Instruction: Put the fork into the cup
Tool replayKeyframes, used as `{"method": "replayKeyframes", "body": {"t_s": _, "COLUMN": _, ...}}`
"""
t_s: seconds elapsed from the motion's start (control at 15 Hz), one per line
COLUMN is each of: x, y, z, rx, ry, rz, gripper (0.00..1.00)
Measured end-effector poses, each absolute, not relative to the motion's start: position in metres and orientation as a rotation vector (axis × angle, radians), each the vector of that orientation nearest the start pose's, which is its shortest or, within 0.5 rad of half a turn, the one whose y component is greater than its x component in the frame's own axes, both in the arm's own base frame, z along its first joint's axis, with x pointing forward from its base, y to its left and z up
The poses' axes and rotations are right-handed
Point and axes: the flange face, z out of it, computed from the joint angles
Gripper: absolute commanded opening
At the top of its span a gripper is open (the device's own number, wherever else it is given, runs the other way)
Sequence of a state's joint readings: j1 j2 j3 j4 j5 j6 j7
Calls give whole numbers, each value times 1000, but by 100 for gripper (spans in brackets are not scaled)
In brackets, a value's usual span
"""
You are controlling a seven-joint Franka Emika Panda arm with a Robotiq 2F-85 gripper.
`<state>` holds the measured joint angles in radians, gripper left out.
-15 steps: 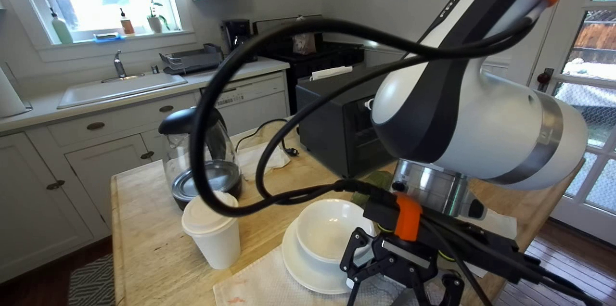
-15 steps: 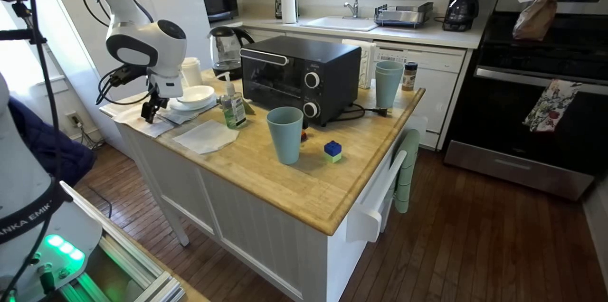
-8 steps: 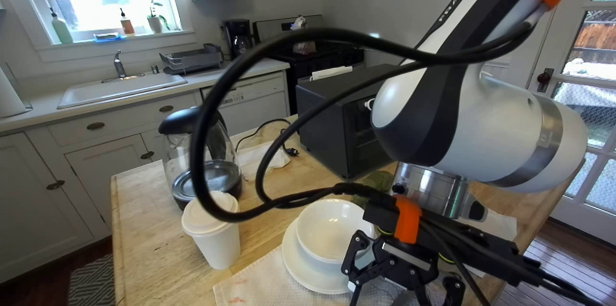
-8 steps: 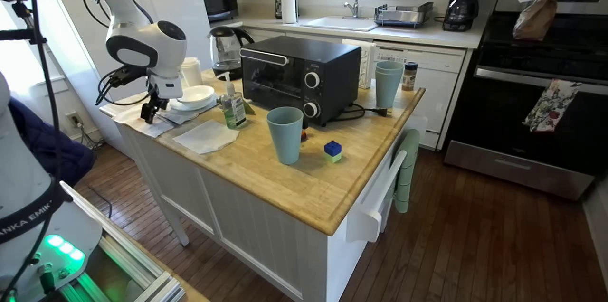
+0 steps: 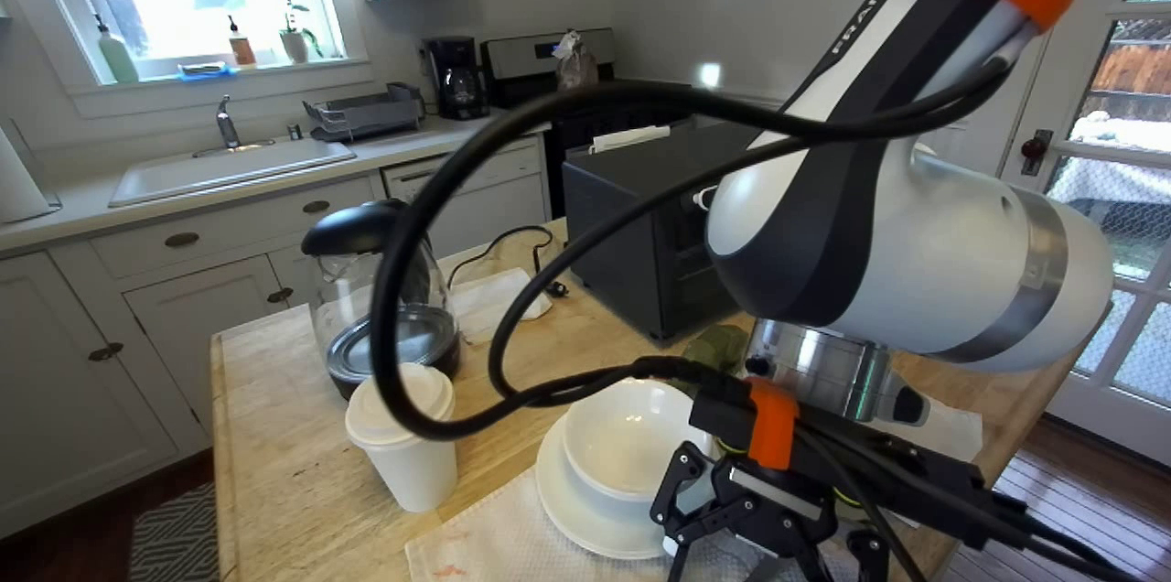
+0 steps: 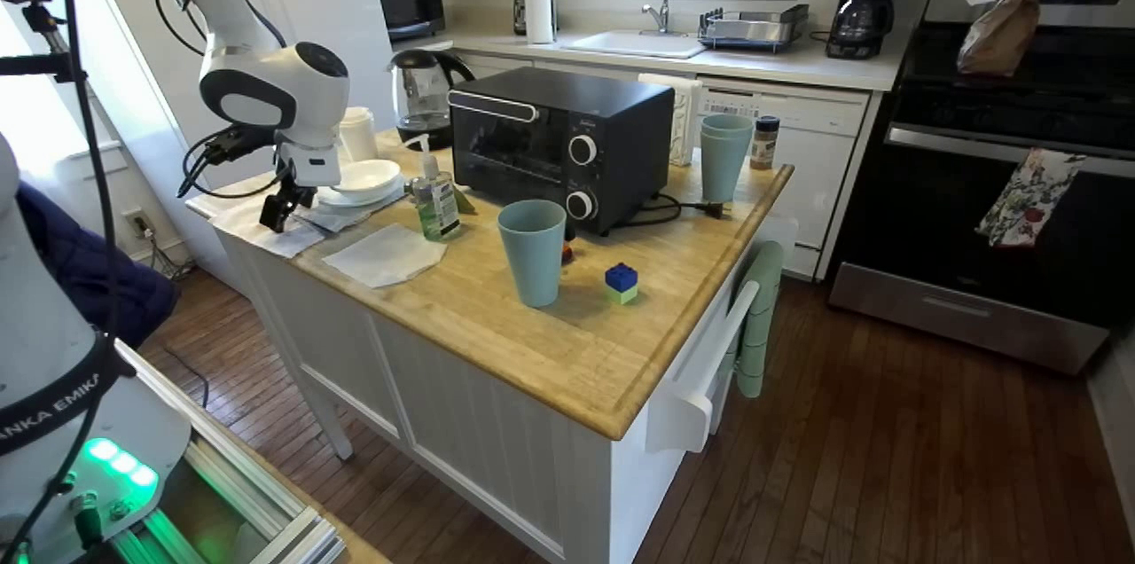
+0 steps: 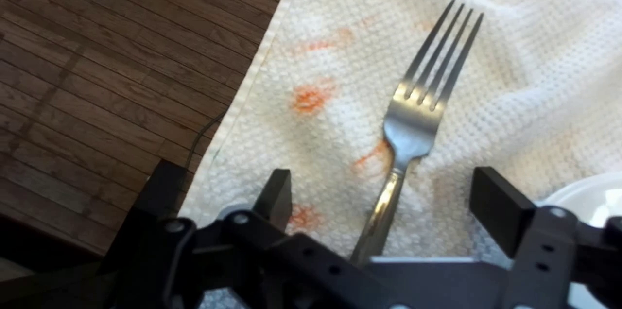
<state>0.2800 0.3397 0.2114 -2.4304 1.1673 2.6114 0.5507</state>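
Not a lot's changed over the last second, but the hand has been brought down a touch. Its jaws are spread wide and nothing's gripped. The fork is laid flat on the cloth, seen between those jaws, so a grasp seems to be getting lined up. The near cup, probably the one meant, is stood well apart on the bench, so the whole carry's left to be done.

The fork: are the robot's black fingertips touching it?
Apart: the wrist view shows white cloth between the fork and the fingertips on either side.
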Motion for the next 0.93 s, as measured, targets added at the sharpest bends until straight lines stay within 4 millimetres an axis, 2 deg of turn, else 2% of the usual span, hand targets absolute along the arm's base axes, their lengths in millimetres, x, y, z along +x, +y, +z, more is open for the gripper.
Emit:
{"method": "replayKeyframes", "body": {"t_s": 0.6, "x": 409, "y": 204, "z": 149, "rx": -2262, "ry": 1477, "rz": 584, "gripper": 100}}
{"method": "replayKeyframes", "body": {"t_s": 0.93, "x": 413, "y": 205, "z": 158, "rx": -2273, "ry": 1450, "rz": 559, "gripper": 100}}
